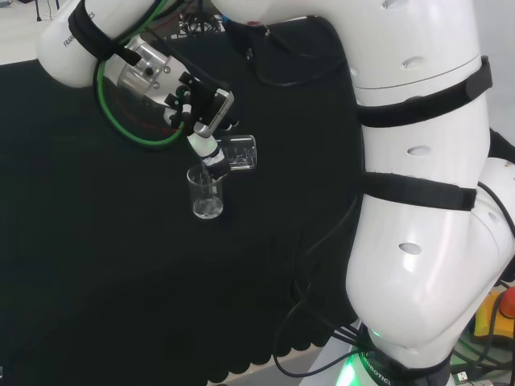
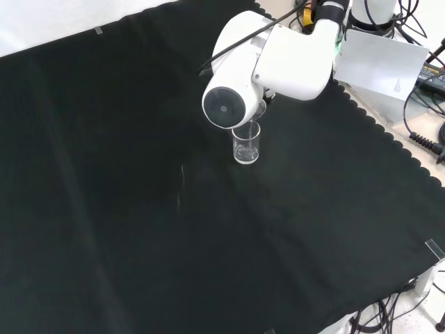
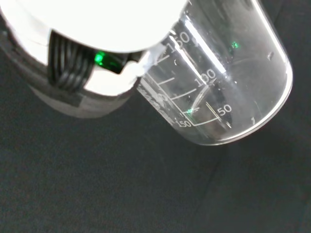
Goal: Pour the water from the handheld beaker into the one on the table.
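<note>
Tipping well over on its side, the held beaker (image 1: pixel 240 153) sits in the hand (image 1: pixel 201 112), whose fingers are curled round it, above the black cloth (image 1: pixel 96 265) of the tabletop. In the head view its mouth end points down and left toward the second beaker (image 1: pixel 206 193), which stands upright on the cloth directly below the hand. The held beaker's lower edge comes right to the standing one's rim; whether the two touch cannot be told. A fingertip (image 1: pixel 216 169) reaches down over that rim.

In the front view the standing beaker (image 2: pixel 246 142) is just below the arm's big white link (image 2: pixel 274 66), whose round grey cap (image 2: pixel 224 109) stands in front of the hand. A sliver of clear glass (image 2: pixel 261 110) shows at the link's lower edge, just above the standing beaker.

The wrist view looks along the tilted beaker (image 3: pixel 228 82), with printed graduation marks on its clear wall and its round base turned away from the hand (image 3: pixel 82 73). A thin curved line crosses the glass near the lower marks; how much water is left inside cannot be told. How much water is in the standing beaker cannot be made out either.
</note>
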`<state>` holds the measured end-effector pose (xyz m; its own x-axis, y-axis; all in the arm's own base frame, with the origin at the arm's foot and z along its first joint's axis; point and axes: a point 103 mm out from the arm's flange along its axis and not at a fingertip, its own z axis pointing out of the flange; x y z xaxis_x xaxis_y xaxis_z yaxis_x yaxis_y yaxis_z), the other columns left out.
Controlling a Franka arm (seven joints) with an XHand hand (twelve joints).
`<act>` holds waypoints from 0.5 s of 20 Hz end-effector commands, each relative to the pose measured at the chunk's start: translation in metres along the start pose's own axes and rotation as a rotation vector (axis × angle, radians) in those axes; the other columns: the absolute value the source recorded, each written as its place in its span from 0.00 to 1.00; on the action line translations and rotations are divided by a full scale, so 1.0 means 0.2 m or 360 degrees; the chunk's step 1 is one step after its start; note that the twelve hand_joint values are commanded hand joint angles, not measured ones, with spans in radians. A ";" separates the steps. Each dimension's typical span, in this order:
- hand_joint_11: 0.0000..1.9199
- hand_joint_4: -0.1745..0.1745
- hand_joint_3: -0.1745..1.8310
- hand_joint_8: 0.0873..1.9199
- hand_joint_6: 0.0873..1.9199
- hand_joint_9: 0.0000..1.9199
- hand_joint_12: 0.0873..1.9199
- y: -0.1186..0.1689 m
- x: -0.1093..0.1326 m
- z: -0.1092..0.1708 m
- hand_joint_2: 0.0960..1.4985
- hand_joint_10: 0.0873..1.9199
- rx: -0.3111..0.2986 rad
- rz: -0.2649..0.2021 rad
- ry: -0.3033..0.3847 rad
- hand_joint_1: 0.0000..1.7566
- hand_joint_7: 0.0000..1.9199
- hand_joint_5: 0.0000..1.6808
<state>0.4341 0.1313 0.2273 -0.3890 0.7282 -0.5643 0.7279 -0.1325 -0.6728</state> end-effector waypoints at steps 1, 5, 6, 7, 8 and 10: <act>0.62 0.00 0.60 0.58 0.59 0.78 0.44 -0.01 0.00 -0.01 0.32 0.50 0.0009 0.0008 -0.0007 0.73 0.59 0.64; 0.62 0.00 0.60 0.58 0.59 0.78 0.44 -0.01 0.00 -0.01 0.33 0.50 0.0018 0.0017 -0.0027 0.73 0.59 0.64; 0.62 0.00 0.60 0.58 0.59 0.78 0.44 -0.01 0.00 -0.01 0.33 0.50 0.0022 0.0016 -0.0028 0.73 0.59 0.64; 0.62 0.00 0.60 0.58 0.59 0.78 0.44 -0.01 0.00 -0.01 0.33 0.50 0.0024 0.0013 -0.0024 0.73 0.59 0.64; 0.62 0.00 0.60 0.58 0.59 0.78 0.44 0.00 0.00 -0.01 0.33 0.50 0.0030 0.0014 -0.0028 0.73 0.59 0.64; 0.62 0.00 0.60 0.58 0.59 0.78 0.44 0.00 -0.01 -0.01 0.33 0.50 0.0035 0.0015 -0.0031 0.73 0.59 0.64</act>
<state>0.4351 0.1327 0.2294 -0.3918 0.7162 -0.5775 0.7223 -0.1494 -0.6753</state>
